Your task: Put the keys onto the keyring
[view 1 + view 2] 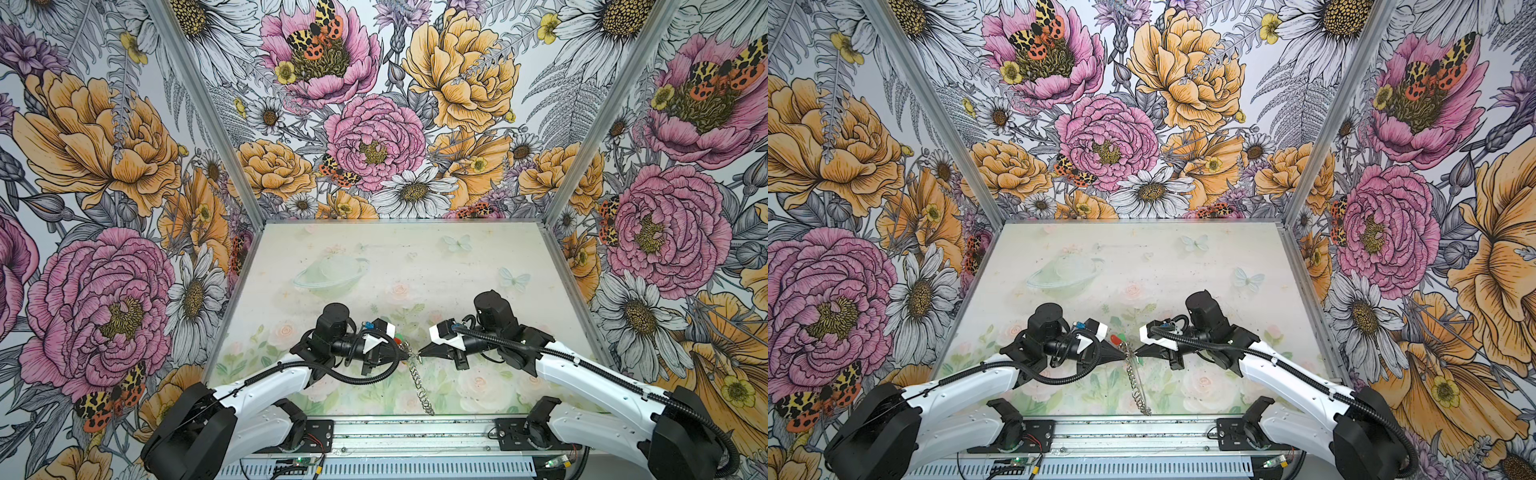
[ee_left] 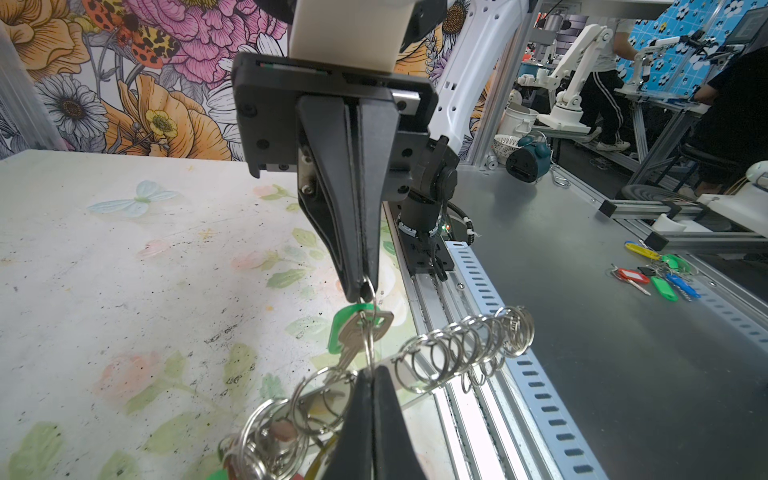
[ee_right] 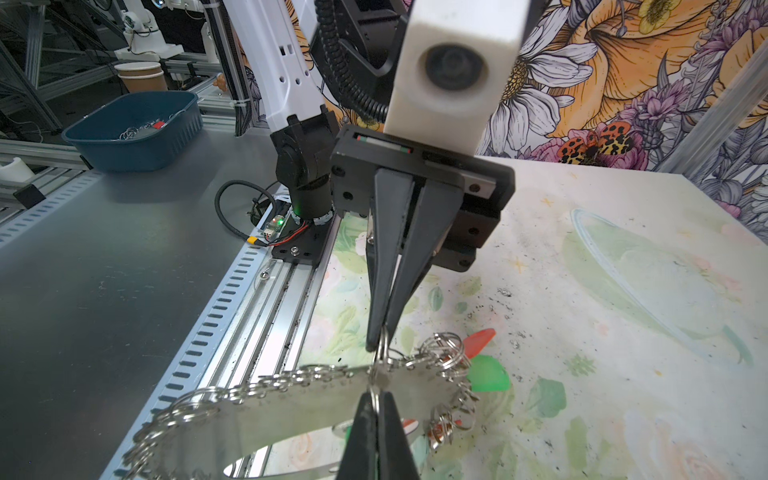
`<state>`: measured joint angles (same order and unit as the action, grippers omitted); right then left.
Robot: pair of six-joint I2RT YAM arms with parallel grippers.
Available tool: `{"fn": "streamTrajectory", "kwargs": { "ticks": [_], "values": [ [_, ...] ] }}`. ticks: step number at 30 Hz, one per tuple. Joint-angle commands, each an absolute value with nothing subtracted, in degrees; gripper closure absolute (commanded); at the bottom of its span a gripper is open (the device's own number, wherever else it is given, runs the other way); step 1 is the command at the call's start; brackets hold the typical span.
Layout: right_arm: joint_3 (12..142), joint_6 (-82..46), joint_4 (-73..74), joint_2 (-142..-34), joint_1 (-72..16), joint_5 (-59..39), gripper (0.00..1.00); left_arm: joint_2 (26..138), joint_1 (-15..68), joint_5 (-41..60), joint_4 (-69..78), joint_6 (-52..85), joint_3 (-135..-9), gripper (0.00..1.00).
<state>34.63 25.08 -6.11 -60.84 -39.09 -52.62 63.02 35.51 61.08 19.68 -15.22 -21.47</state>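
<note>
Nearest the lens in its own wrist view, the left gripper [image 2: 370, 372] has its black fingers pressed together on a small silver ring [image 2: 370, 347] at the rim of the keyring [image 2: 457, 345]. Facing it tip to tip, the right gripper [image 2: 362, 293] is likewise clamped, pinching the upper loop of what looks like the same ring, though I cannot tell that for sure. A key [image 2: 376, 322] with a green tag [image 2: 336, 332] hangs on that ring between the two pincers. In both top views the pair meets over the tabletop [image 1: 395, 266], midway between its left and right edges and closer to its front edge. From above the keyring shows only as a thin line, running from the fingertips to that front edge. A red tag [image 3: 482, 337] pokes out at the keyring's end nearer the back edge.
</note>
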Motion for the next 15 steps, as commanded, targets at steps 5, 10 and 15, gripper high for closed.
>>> {"fn": "streamTrajectory", "kwargs": {
  "ticks": [5,10,15],
  "values": [
    [35.48,24.94,-4.66,-59.34,-39.35,-50.38,1.00,62.60,35.96,60.72,21.72,-16.35,-21.36,1.00],
    [35.66,24.96,-4.66,-59.68,-39.27,-49.77,1.00,62.73,35.95,60.58,21.71,-16.35,-21.27,1.00],
    [35.62,24.97,-4.60,-59.53,-39.07,-49.52,1.00,62.82,35.95,60.54,21.75,-16.45,-21.36,1.00]
  ]
}}
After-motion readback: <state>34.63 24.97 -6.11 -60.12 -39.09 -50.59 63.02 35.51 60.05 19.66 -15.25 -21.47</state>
